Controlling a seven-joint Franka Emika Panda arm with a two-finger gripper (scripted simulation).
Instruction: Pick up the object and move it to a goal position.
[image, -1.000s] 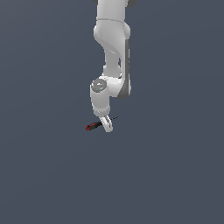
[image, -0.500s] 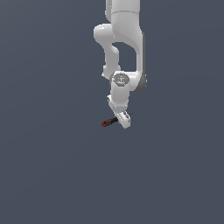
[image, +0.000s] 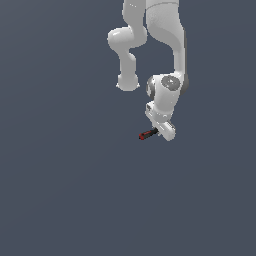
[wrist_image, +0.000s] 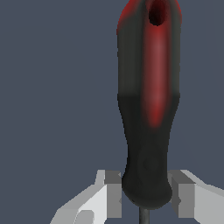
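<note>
While clamped at the shaft end of its handle, the small screwdriver with the red-and-black handle and thin dark metal shaft (wrist_image: 148, 109) hangs in the white two-fingered gripper (image: 161, 131) of the white Panda arm (image: 167, 65), sticking out sideways toward the exterior view's left against plain grey-blue. Held narrow: pale fingertips (wrist_image: 111, 194) pinch the black base of the handle from both sides, just above where the shaft begins. Grips only the very end, so most of the handle juts out unsupported. Could pivot between the pads if the arm swings or stops sharply, since the weight sits well off the pinch line. Could also slide out, because the handle tapers and rounds where the pads meet it. Shows no goal marker in either view, so how far the carry has to go cannot be told.
</note>
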